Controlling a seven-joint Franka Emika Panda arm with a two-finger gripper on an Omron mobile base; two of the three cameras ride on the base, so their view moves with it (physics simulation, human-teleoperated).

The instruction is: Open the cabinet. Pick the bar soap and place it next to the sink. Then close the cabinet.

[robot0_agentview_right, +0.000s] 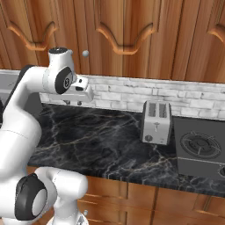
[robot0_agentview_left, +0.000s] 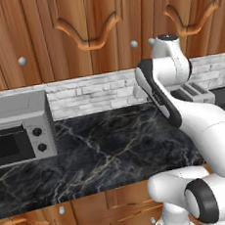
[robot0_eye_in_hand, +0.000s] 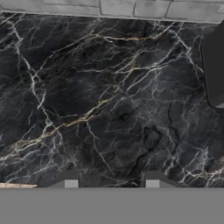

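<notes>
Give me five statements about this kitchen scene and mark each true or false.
1. The cabinet doors are shut. True.
2. The toaster stands on the stove. False: it stands on the marble counter, beside the stove.
3. The end effector holds a pink soap bar. False: nothing sits between its fingertips, which are apart over bare marble.
4. A microwave sits at the counter's left end in the left base view. True.
5. The backsplash is green glass. False: it is pale grey-white brick.

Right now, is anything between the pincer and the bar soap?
Yes: the tall brown wooden cabinet's arched doors are shut, so no soap is visible. The pincer hangs over bare black veined marble counter, beside the grey toaster.
</notes>
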